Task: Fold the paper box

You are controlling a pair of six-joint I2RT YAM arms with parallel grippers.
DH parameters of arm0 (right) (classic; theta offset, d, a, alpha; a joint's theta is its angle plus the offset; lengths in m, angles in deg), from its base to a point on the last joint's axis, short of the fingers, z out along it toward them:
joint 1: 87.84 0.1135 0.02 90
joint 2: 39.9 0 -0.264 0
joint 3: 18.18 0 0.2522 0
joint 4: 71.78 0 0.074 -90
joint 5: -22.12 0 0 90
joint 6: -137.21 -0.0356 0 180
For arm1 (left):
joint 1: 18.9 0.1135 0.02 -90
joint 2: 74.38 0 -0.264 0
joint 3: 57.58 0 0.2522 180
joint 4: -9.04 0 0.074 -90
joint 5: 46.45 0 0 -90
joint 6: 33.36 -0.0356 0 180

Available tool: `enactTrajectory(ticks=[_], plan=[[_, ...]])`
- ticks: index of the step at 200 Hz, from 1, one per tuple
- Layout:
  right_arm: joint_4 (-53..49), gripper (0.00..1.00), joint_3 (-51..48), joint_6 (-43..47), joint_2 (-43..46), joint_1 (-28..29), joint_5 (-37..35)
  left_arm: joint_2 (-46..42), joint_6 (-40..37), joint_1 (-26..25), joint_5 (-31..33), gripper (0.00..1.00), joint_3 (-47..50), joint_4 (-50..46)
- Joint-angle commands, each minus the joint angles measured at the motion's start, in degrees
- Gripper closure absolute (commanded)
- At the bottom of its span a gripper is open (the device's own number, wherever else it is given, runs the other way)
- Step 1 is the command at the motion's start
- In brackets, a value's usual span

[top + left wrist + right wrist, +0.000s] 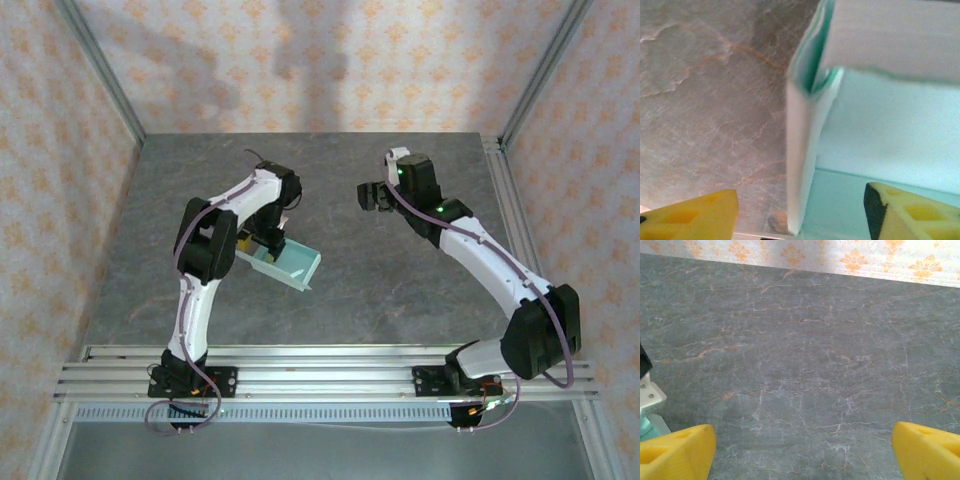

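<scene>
Top external view is showing the paper box [292, 263] lying on the table [400, 290] left of centre. It is a partly formed mint tray with its long axis running roughly left to right, and the right end is angling slightly toward the near edge. The left gripper [268, 240] is hanging directly over the tray's left end, so this arm is plainly the nearer of the 2. From the left wrist, its 2 yellow fingers [695, 215] are standing wide apart and straddling an upright side wall [800, 165]. 1 finger is sitting outside over bare stone and the other over the tray's floor. Neither appears to be pressing the wall, so nothing is gripped. The right gripper [374, 195] is hovering well apart, right of the box and farther back, with its jaws spread wide and holding nothing. In my judgement the coming move is hinging on that wall lying between the left jaws, so closing them would be pinching it face-on.
</scene>
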Motion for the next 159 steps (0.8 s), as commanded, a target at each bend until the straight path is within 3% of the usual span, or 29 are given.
enactTrajectory(ticks=[1, 51, 90, 127, 159], plan=[[-0.8, 0.09, 0.7, 1.3, -1.7, -0.4, 3.8, -7.5, -0.4, 0.0, 0.8, 0.25, -1.2, -0.5], [-2.3, 0.10, 2.4, 2.0, -6.3, 1.1, 8.9, -17.5, 0.9, 1.2, -0.6, 0.10, 3.3, 7.1], [-2.6, 0.09, 4.8, 2.0, -12.4, 5.5, 9.4, -33.1, 6.5, 5.3, -0.8, 0.00, 13.0, 18.8], [-0.5, 0.09, 8.5, -0.7, -20.6, 10.5, 10.7, -47.7, 14.0, 11.9, 2.6, 0.00, 25.3, 28.0], [-1.0, 0.08, 13.0, -1.3, -27.9, 13.8, 10.0, -60.2, 18.7, 17.3, 1.8, 0.00, 33.6, 32.0]])
